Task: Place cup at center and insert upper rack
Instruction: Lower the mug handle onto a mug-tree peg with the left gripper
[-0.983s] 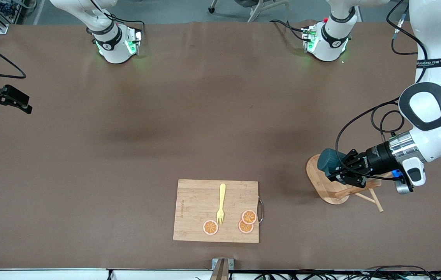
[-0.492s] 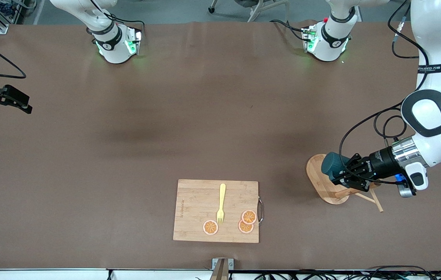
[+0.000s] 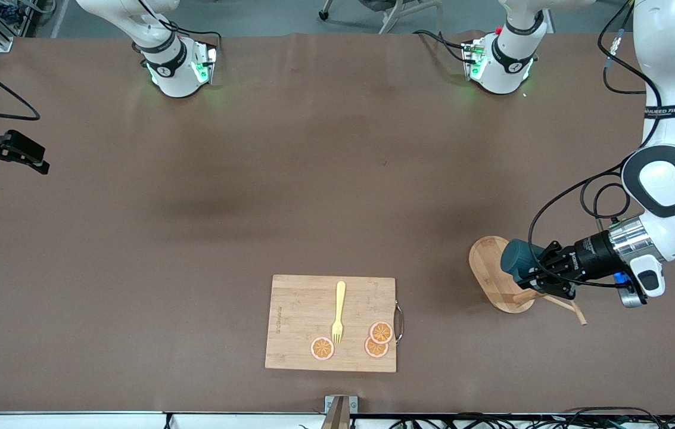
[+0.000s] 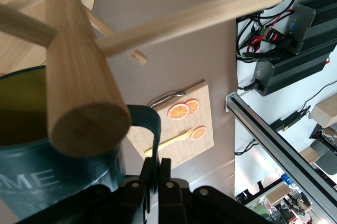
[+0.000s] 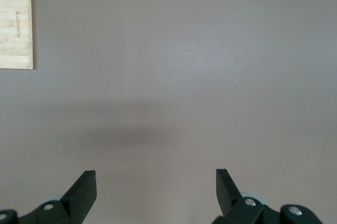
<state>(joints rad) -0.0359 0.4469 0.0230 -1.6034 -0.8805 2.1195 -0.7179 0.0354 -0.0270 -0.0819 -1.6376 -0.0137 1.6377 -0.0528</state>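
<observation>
The dark teal cup [image 3: 516, 259] lies on its side in the air over the upper rack's oval base [image 3: 488, 268], at the left arm's end of the table. My left gripper [image 3: 537, 271] is shut on the cup's thin handle [image 4: 149, 123]. In the left wrist view the gripper [image 4: 157, 167] shows the cup's yellow inside [image 4: 23, 108] against the top of the thick post [image 4: 79, 76], with a peg [image 4: 184, 16] crossing above. My right gripper [image 3: 38, 161] waits open and empty over the table's edge at the right arm's end; it also shows in the right wrist view [image 5: 155, 182].
A rectangular bamboo cutting board [image 3: 301, 310] with a metal handle lies near the front camera at mid-table. It carries a yellow fork [image 3: 338, 313] and three orange slices [image 3: 380, 332]. Bare brown table [image 5: 184, 76] lies under my right gripper.
My left gripper has carried the cup a little toward the left arm's end of the table and lower in the front view, along the rack's post. The right arm has not moved.
</observation>
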